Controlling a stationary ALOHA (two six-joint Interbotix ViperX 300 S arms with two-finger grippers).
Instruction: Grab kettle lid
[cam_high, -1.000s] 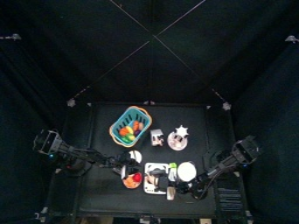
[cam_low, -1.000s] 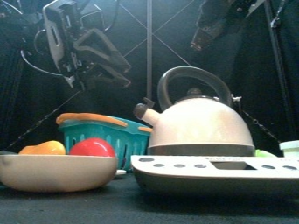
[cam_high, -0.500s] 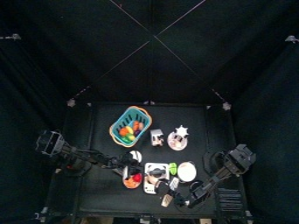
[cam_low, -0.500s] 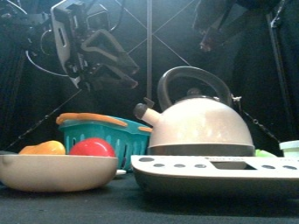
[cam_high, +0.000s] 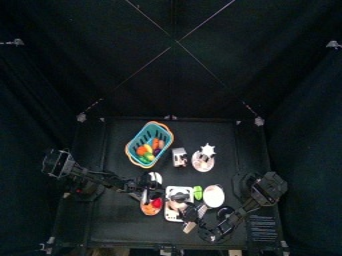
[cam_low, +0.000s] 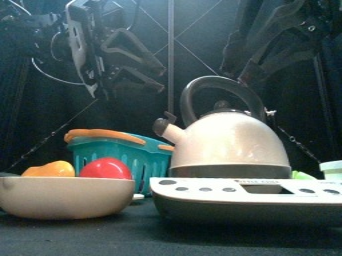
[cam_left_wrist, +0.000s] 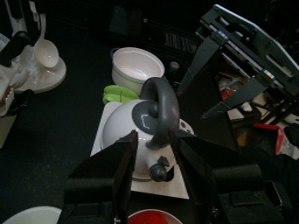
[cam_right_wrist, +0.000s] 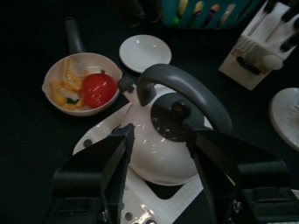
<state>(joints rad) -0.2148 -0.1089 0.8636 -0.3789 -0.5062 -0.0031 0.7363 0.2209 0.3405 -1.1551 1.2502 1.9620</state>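
At the front edge of the worktop sits a pale bowl holding a red fruit and a yellow one, and beside it a white scale-like base carrying the white kettle. The kettle lid, a small dark disc with a glinting knob, sits on the kettle's crown directly beneath the dark arched handle, so the task's thing is in place on the pot and not yet touched. The right gripper hangs above it with its jaws spread wide and nothing between them, framing the kettle body. The left gripper hovers over the same kettle from the other side; its jaws also stand apart and hold nothing. Behind the kettle lies a teal basket of fruit, and nearer than that a white rack and a small white dish. The likely trouble is the handle: it arches right over the lid, so a descending jaw could strike it, tip the kettle off its base, or pinch the handle instead of the knob. With both arms crowded above one pot, they could also knock together.
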